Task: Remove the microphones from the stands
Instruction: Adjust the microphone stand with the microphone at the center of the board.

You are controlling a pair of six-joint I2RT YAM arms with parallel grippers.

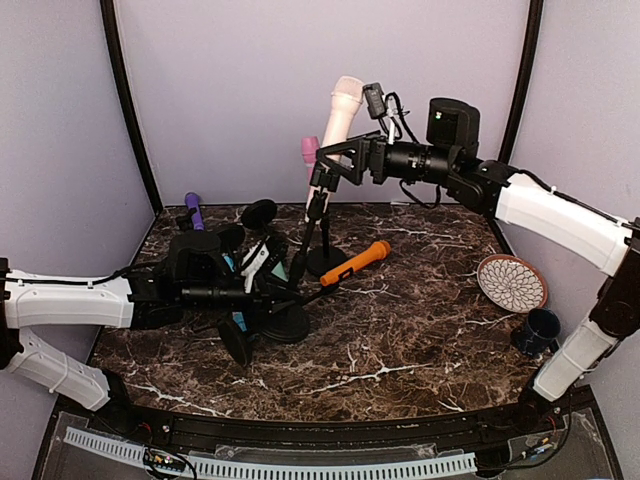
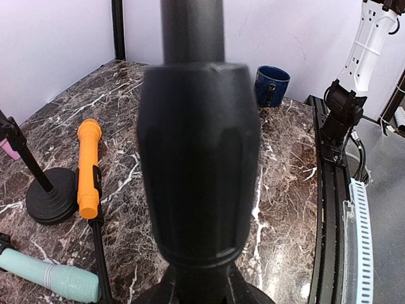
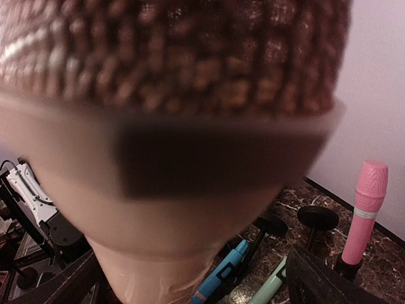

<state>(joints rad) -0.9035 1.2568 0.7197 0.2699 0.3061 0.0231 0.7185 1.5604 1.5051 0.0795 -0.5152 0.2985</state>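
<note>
While my right hand (image 1: 328, 156) stands released, its fingers (image 3: 329, 278) spread either side of the cream microphone (image 1: 343, 108) with gaps showing, that microphone sits in the clip of a black stand (image 1: 318, 225) near the middle of the tabletop (image 1: 420, 340). It points up and leans slightly right, and its grille fills the right wrist view as a blur.

I count six microphones:
- the cream one
- a pink microphone (image 1: 310, 155) upright just behind it on the left
- a purple microphone (image 1: 193, 210) at the far left
- an orange microphone (image 1: 355, 263) lying flat just right of the stand's base
- a mint-green microphone (image 2: 54, 278) among the clutter on the left
- a blue microphone (image 3: 221, 269) in the same clutter

The black stands there overlap too much for a firm count.

One patterned plate (image 1: 512, 282) lies at the right edge, with one dark blue mug (image 1: 540, 330) just nearer than it.

My left hand (image 1: 268, 292) is clenched low on the left. The stem of the cream microphone's stand (image 2: 196, 164) looms directly in front of its camera, but I cannot tell whether the hand is pinching it.

Any labels are too small or blurred for me to read.
</note>
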